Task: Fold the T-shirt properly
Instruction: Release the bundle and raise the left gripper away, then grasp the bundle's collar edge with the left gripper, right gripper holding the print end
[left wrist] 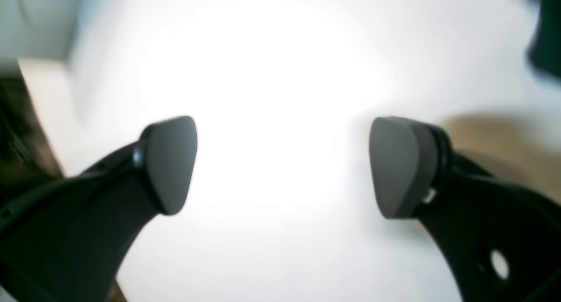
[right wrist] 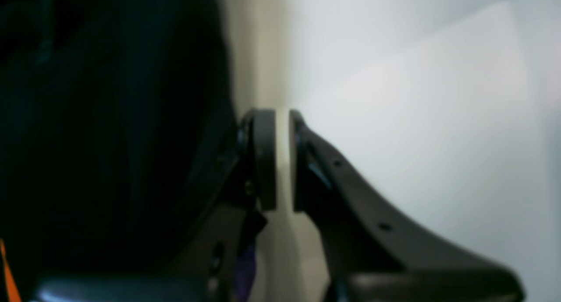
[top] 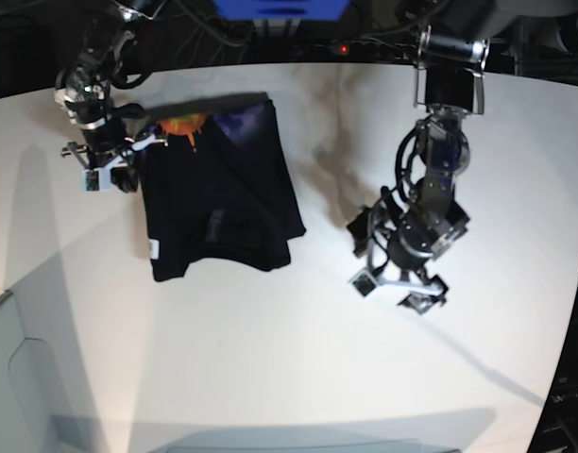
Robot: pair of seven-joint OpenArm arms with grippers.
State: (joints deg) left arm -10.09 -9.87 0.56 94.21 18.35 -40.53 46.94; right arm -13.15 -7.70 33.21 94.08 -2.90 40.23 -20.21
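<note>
This looks like a robot lab. Two robot arms [top: 431, 179] reach in over a big white table [top: 298, 377] from its far edge. Behind that far edge it is dark, with lots of black cables [top: 204, 28], a blue box [top: 280, 9] and a tiny red light [top: 342, 48]. There are no home things like chairs or dishes.

I see the black T-shirt [top: 218, 212] as soft matt cloth with creases. My left gripper [left wrist: 282, 166] has matt dark-grey rubbery-looking pads [left wrist: 168, 161] on smooth black plastic arms. The white table [top: 298, 359] looks smooth, faintly sheened.
</note>
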